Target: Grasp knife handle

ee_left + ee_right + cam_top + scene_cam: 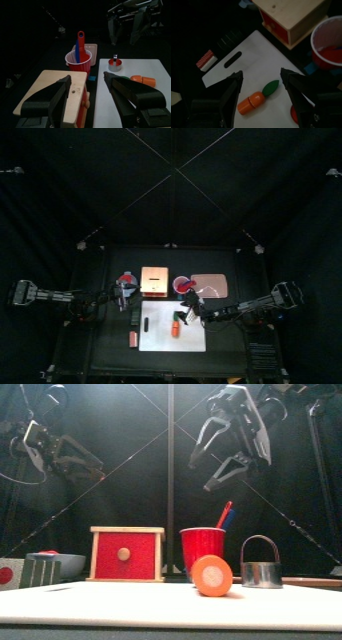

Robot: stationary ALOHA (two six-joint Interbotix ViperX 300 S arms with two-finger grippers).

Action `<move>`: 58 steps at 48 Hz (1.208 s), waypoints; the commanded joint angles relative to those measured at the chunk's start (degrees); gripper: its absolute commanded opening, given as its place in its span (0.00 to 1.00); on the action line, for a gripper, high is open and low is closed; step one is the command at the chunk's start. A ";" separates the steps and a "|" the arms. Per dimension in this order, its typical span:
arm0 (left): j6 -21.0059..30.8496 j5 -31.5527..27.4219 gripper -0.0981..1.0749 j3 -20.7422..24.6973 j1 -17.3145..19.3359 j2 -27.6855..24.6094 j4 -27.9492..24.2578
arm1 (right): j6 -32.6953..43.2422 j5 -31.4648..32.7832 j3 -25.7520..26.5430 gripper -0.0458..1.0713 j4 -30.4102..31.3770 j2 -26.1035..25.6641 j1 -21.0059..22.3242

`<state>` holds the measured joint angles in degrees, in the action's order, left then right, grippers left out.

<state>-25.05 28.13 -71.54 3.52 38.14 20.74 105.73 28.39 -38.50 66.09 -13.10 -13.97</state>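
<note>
Grippers and table, four views; left gripper with jaws spread wide and nothing between them, held above the table's left part near the wooden box, whose front is red; right gripper likewise spread and empty, hanging in the air over the white cutting board. Carrot, orange with a green tip, lying on the board, seen between the right jaws from above and touched by neither. Red cup just beside the box, holding a red-and-blue utensil that stands upright out of its rim; whether this is the knife cannot be told. Small red-and-white striped piece lying just off the board's slotted end; its kind is likewise unclear. Metal pot with a bail handle to the right of the cup, apart from it.
</note>
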 commanded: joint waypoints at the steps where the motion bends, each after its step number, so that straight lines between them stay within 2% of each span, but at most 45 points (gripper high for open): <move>1: -0.09 0.53 0.85 1.93 -0.09 -0.09 -0.18 | -0.35 -0.09 -0.88 0.87 5.54 -4.39 -0.35; 20: 0.44 0.53 0.85 3.43 -4.13 -0.09 0.26 | -0.62 -0.79 -9.76 0.87 23.47 -15.82 -0.09; 27: 0.88 0.53 0.85 3.52 -4.31 -0.09 1.23 | -0.62 -4.31 -10.90 0.87 29.62 -19.95 0.26; 32: 0.88 0.53 0.85 3.69 -4.31 -0.09 1.58 | -0.70 -8.00 -11.43 0.87 30.15 -21.27 3.34; 39: 0.79 0.53 0.85 4.04 -4.31 -0.09 1.58 | -0.62 -12.74 -12.22 0.87 30.15 -20.48 7.03; 50: 0.70 0.44 0.85 4.13 -3.78 -0.09 1.41 | -0.62 -13.10 -12.22 0.87 29.97 -19.16 7.91; 58: 0.70 0.79 0.85 4.31 -3.78 -0.09 0.88 | -0.70 -12.48 -11.87 0.87 25.75 -19.42 10.90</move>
<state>-24.26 28.21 -69.26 -0.35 38.06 21.88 104.94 15.47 -51.33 93.69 -31.82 -5.01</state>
